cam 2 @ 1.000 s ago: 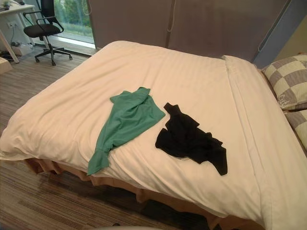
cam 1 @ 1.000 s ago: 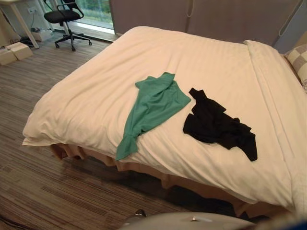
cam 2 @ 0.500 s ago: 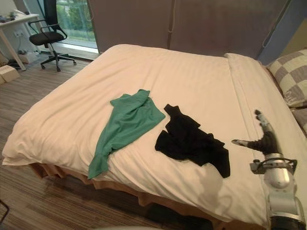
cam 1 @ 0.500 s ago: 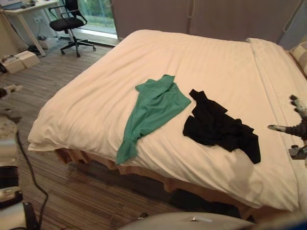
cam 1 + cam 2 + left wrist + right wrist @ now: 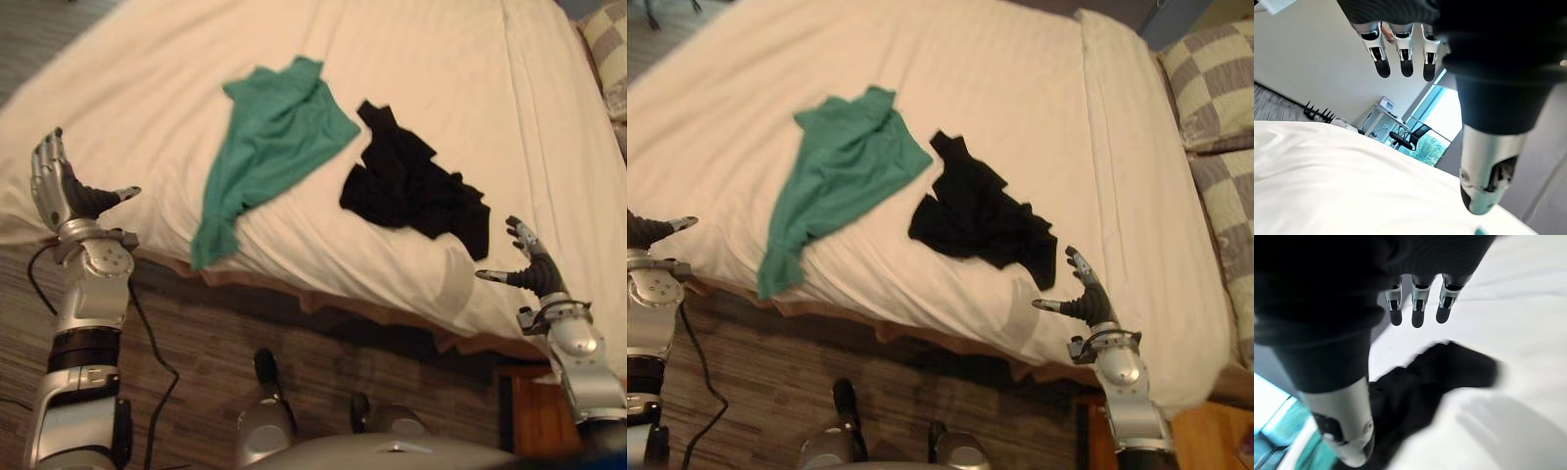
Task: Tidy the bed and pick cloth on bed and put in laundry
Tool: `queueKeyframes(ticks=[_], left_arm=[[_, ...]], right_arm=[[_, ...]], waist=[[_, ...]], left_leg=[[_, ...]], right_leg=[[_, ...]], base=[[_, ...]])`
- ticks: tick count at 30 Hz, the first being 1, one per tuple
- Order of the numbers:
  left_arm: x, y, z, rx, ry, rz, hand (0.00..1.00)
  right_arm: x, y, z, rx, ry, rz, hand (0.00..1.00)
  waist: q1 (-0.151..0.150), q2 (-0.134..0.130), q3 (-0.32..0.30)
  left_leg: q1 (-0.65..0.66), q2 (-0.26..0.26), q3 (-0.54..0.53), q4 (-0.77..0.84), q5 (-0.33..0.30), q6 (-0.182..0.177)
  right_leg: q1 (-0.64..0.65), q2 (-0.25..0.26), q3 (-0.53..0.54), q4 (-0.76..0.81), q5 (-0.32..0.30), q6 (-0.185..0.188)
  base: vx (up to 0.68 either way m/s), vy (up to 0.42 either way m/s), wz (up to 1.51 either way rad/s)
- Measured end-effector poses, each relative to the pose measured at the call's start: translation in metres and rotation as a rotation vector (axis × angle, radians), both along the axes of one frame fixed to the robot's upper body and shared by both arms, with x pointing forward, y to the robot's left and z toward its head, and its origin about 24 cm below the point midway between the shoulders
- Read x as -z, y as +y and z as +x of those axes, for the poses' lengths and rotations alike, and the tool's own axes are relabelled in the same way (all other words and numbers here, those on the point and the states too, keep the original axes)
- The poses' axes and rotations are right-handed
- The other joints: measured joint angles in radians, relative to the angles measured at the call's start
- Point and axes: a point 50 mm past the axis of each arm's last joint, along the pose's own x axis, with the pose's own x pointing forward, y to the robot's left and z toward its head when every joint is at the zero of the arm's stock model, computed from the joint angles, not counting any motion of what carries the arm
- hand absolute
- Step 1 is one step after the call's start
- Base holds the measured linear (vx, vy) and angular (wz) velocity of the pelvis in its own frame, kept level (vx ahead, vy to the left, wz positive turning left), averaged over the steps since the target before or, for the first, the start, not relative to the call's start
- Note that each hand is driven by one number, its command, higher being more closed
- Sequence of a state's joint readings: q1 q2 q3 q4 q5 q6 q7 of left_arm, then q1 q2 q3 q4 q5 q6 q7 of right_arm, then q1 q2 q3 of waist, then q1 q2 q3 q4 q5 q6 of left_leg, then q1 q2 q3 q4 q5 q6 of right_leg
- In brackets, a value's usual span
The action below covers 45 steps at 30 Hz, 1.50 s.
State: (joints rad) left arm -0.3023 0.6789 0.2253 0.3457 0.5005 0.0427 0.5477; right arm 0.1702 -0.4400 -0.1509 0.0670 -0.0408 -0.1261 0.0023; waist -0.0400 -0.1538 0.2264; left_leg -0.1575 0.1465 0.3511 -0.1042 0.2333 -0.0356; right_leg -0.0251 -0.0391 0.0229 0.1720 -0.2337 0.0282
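Green cloth [image 5: 274, 137] diagonal, narrow end at bed [image 5: 421, 59] edge | left hand [image 5: 59, 188], right hand [image 5: 530, 266] splayed

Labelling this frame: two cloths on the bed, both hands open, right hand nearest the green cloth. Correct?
One slip: the right hand is nearest the black cloth, as the right eye view shows. The green cloth lies over toward the left hand. Two cloths on the bed and both hands open: correct.

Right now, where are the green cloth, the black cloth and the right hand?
green cloth [image 5: 272, 135], left eye view, its wide upper half
black cloth [image 5: 411, 189], left eye view, centre of the heap
right hand [image 5: 1085, 306], right eye view, its dark palm
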Motion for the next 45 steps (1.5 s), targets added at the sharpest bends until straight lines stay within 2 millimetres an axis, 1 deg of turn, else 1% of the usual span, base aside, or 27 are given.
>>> queueKeyframes(ticks=[1, 2, 4, 5, 6, 7, 9, 13, 15, 17, 20, 21, 22, 23, 24, 25, 26, 27, 30, 32, 34, 37, 39, 42, 45], left_arm=[[-0.004, -0.003, -0.001, 0.000, -0.023, 0.031, 0.00], [-0.011, -0.008, -0.003, 0.003, -0.068, 0.082, 0.00], [-0.020, -0.012, -0.005, -0.001, -0.132, 0.130, 0.00], [-0.022, -0.014, -0.006, 0.001, -0.163, 0.141, 0.00], [-0.023, -0.014, -0.006, 0.007, -0.173, 0.145, 0.00], [-0.024, -0.015, -0.006, 0.013, -0.179, 0.148, 0.00], [-0.029, -0.013, -0.007, 0.028, -0.198, 0.158, 0.00], [-0.037, -0.015, -0.013, 0.036, -0.240, 0.195, 0.00], [-0.038, -0.017, -0.019, 0.005, -0.264, 0.271, 0.00], [-0.038, -0.017, -0.020, -0.022, -0.259, 0.325, 0.00], [-0.040, -0.016, -0.021, -0.025, -0.265, 0.331, 0.00], [-0.041, -0.015, -0.021, -0.001, -0.290, 0.272, 0.00], [-0.040, -0.014, -0.022, 0.044, -0.325, 0.164, 0.00], [-0.039, -0.014, -0.022, 0.068, -0.334, 0.120, 0.00], [-0.036, -0.014, -0.023, 0.120, -0.351, 0.032, 0.00], [-0.032, -0.016, -0.025, 0.178, -0.370, -0.061, 0.00], [-0.029, -0.018, -0.027, 0.205, -0.384, -0.100, 0.00], [-0.020, -0.021, -0.031, 0.245, -0.406, -0.186, 0.00], [-0.002, -0.026, -0.033, 0.298, -0.437, -0.345, 0.00], [0.002, -0.029, -0.032, 0.312, -0.435, -0.375, 0.00], [0.004, -0.031, -0.032, 0.315, -0.418, -0.370, 0.00], [0.008, -0.036, -0.029, 0.259, -0.340, -0.253, 0.00], [0.013, -0.042, -0.025, 0.205, -0.260, -0.126, 0.00], [0.016, -0.046, -0.021, 0.182, -0.188, -0.054, 0.00], [0.015, -0.049, -0.016, 0.181, -0.141, -0.004, 0.00]], right_arm=[[0.004, -0.001, -0.005, 0.011, 0.018, 0.001, 0.00], [0.011, -0.004, -0.015, 0.028, 0.050, 0.003, 0.00], [0.017, -0.007, -0.025, 0.057, 0.061, 0.039, 0.00], [0.021, -0.007, -0.032, 0.084, 0.060, 0.070, 0.00], [0.024, -0.006, -0.036, 0.091, 0.057, 0.092, 0.00], [0.025, -0.005, -0.038, 0.095, 0.053, 0.106, 0.00], [0.029, 0.001, -0.041, 0.101, 0.034, 0.139, 0.00], [0.034, 0.006, -0.045, 0.126, 0.009, 0.174, 0.00], [0.038, 0.009, -0.047, 0.137, 0.004, 0.189, 0.00], [0.037, 0.009, -0.046, 0.133, -0.008, 0.187, 0.00], [0.036, 0.010, -0.046, 0.129, -0.022, 0.186, 0.00], [0.036, 0.010, -0.046, 0.130, -0.027, 0.187, 0.00], [0.036, 0.012, -0.046, 0.133, -0.031, 0.188, 0.00], [0.037, 0.013, -0.046, 0.133, -0.029, 0.191, 0.00], [0.039, 0.016, -0.047, 0.130, -0.024, 0.200, 0.00], [0.044, 0.022, -0.050, 0.128, -0.014, 0.230, 0.00], [0.047, 0.026, -0.052, 0.133, -0.010, 0.257, 0.00], [0.055, 0.035, -0.056, 0.139, 0.009, 0.298, 0.00], [0.066, 0.048, -0.061, 0.140, 0.037, 0.350, 0.00], [0.066, 0.051, -0.061, 0.140, 0.028, 0.363, 0.00], [0.068, 0.054, -0.061, 0.130, 0.032, 0.367, 0.00], [0.070, 0.060, -0.064, 0.109, 0.044, 0.377, 0.00], [0.070, 0.061, -0.064, 0.105, 0.047, 0.381, 0.00], [0.071, 0.062, -0.064, 0.115, 0.042, 0.413, 0.00], [0.071, 0.063, -0.064, 0.109, 0.043, 0.416, 0.00]], waist=[[0.001, -0.004, 0.005], [0.004, -0.010, 0.010], [0.005, -0.011, 0.016], [0.002, -0.011, 0.023], [0.000, -0.014, 0.023], [0.000, -0.016, 0.025], [0.002, -0.025, 0.044], [0.005, -0.029, 0.078], [0.009, -0.029, 0.082], [0.018, -0.028, 0.083], [0.008, -0.020, 0.090], [0.004, -0.019, 0.092], [0.003, -0.018, 0.094], [0.002, -0.018, 0.094], [0.002, -0.019, 0.094], [0.003, -0.025, 0.099], [0.005, -0.029, 0.104], [0.005, -0.035, 0.108], [0.006, -0.047, 0.122], [0.007, -0.046, 0.135], [0.005, -0.046, 0.144], [0.003, -0.039, 0.156], [0.002, -0.035, 0.159], [0.000, -0.035, 0.159], [-0.010, -0.023, 0.167]], left_leg=[[-0.005, 0.009, 0.001, 0.000, -0.002, -0.003], [-0.019, 0.019, 0.006, 0.000, -0.008, -0.011], [-0.042, 0.028, 0.017, 0.000, -0.004, -0.011], [-0.048, 0.029, 0.023, 0.002, 0.014, -0.005], [-0.054, 0.025, 0.024, 0.004, 0.017, -0.004], [-0.059, 0.024, 0.025, 0.006, 0.022, 0.003], [-0.070, 0.023, 0.026, 0.006, 0.023, 0.005], [-0.074, 0.028, 0.029, 0.006, 0.016, -0.004], [-0.079, 0.031, 0.040, 0.006, 0.015, -0.006], [-0.079, 0.033, 0.053, 0.006, 0.019, -0.001], [-0.081, 0.033, 0.052, 0.006, 0.019, -0.001], [-0.081, 0.033, 0.051, 0.007, 0.019, -0.001], [-0.081, 0.033, 0.050, 0.007, 0.019, -0.001], [-0.081, 0.034, 0.050, 0.007, 0.019, -0.001], [-0.080, 0.035, 0.049, 0.007, 0.019, -0.001], [-0.078, 0.038, 0.047, 0.007, 0.019, -0.001], [-0.074, 0.039, 0.046, 0.007, 0.019, -0.001], [-0.071, 0.041, 0.041, 0.007, 0.018, -0.002], [-0.070, 0.043, 0.030, 0.007, 0.017, -0.004], [-0.071, 0.043, 0.029, 0.007, 0.015, -0.007], [-0.072, 0.042, 0.029, 0.007, 0.014, -0.009], [-0.082, 0.041, 0.032, 0.007, 0.011, -0.013], [-0.097, 0.041, 0.039, 0.007, 0.014, -0.010], [-0.106, 0.040, 0.052, 0.007, 0.017, -0.010], [-0.105, 0.039, 0.052, 0.007, 0.017, -0.010]], right_leg=[[-0.007, 0.002, 0.000, 0.000, 0.002, -0.004], [-0.017, 0.008, -0.001, -0.015, 0.011, -0.016], [-0.037, 0.018, 0.007, -0.030, 0.030, -0.011], [-0.040, 0.025, 0.024, -0.028, 0.046, 0.000], [-0.047, 0.022, 0.030, -0.028, 0.048, 0.002], [-0.052, 0.021, 0.035, -0.028, 0.049, 0.003], [-0.070, 0.020, 0.045, -0.024, 0.050, 0.005], [-0.076, 0.024, 0.047, -0.022, 0.049, 0.003], [-0.092, 0.027, 0.060, -0.016, 0.048, 0.001], [-0.104, 0.028, 0.077, -0.013, 0.048, 0.001], [-0.104, 0.028, 0.078, -0.014, 0.046, 0.000], [-0.104, 0.029, 0.078, -0.014, 0.045, -0.002], [-0.104, 0.030, 0.078, -0.014, 0.043, -0.004], [-0.104, 0.031, 0.078, -0.013, 0.042, -0.005], [-0.103, 0.032, 0.078, -0.013, 0.041, -0.007], [-0.100, 0.035, 0.078, -0.013, 0.040, -0.008], [-0.095, 0.036, 0.077, -0.014, 0.039, -0.010], [-0.088, 0.039, 0.074, -0.015, 0.038, -0.012], [-0.082, 0.043, 0.071, -0.016, 0.035, -0.015], [-0.084, 0.043, 0.071, -0.016, 0.033, -0.014], [-0.092, 0.041, 0.072, -0.014, 0.032, -0.012], [-0.107, 0.040, 0.076, -0.011, 0.027, -0.008], [-0.130, 0.040, 0.084, -0.004, 0.028, -0.007], [-0.141, 0.038, 0.095, 0.004, 0.029, -0.006], [-0.141, 0.037, 0.095, 0.004, 0.029, -0.006]], base=[[-0.14, -0.095, -0.06], [-0.09, -0.052, -0.12], [-0.04, -0.015, -0.17], [0.01, 0.035, -0.20], [0.02, 0.046, -0.16], [0.02, 0.042, -0.09], [0.00, 0.022, -0.06], [0.00, -0.004, -0.01], [0.02, -0.013, -0.15], [0.04, -0.009, -0.22], [0.05, -0.009, -0.04], [0.06, -0.018, 0.01], [0.05, -0.020, 0.01], [0.05, -0.021, 0.01], [0.05, -0.025, 0.03], [0.05, -0.029, 0.03], [0.05, -0.040, 0.06], [0.03, -0.036, 0.08], [0.01, -0.028, 0.09], [-0.02, 0.005, 0.00], [-0.02, 0.006, 0.00], [0.00, 0.000, 0.00], [0.02, 0.009, -0.07], [0.05, 0.010, -0.11], [0.03, -0.001, -0.01]])
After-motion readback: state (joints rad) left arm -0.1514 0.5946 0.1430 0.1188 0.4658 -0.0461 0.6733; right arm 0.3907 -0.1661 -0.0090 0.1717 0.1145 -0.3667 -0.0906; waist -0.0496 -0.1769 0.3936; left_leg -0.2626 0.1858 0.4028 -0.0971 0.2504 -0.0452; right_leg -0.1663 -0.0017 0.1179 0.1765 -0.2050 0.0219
